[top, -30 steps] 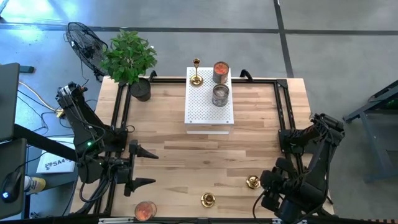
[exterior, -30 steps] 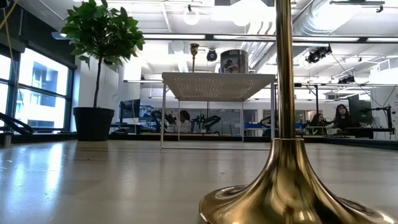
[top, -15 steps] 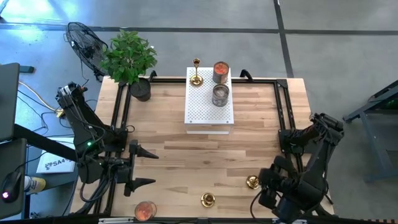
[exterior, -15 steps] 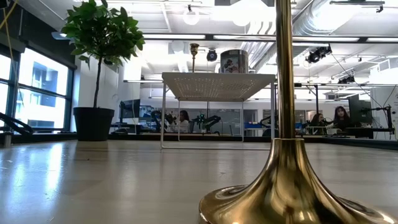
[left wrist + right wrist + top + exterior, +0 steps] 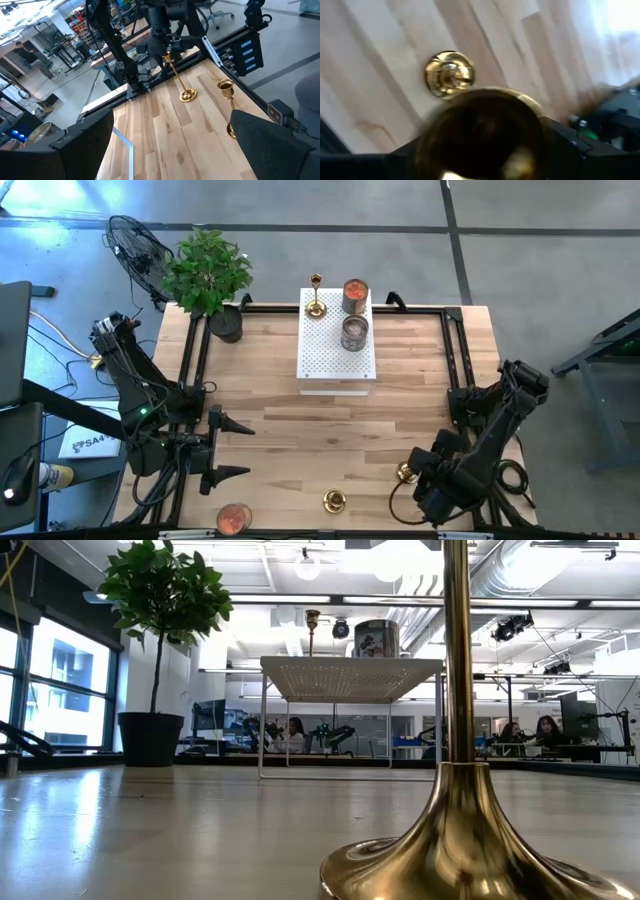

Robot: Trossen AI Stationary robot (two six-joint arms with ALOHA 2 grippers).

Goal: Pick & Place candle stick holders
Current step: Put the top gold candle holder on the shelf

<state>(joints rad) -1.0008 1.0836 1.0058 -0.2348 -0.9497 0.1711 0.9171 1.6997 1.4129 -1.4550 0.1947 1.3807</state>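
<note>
Gripping a tilted holder near its cup, the right gripper is leaning it over the table near the front right, its base touching the wood. Another holder is standing just beside it at the front edge. A third holder is standing on the white block at the back, next to two cans. The left gripper is waiting at front left, fingers spread wide, holding nothing.
</note>
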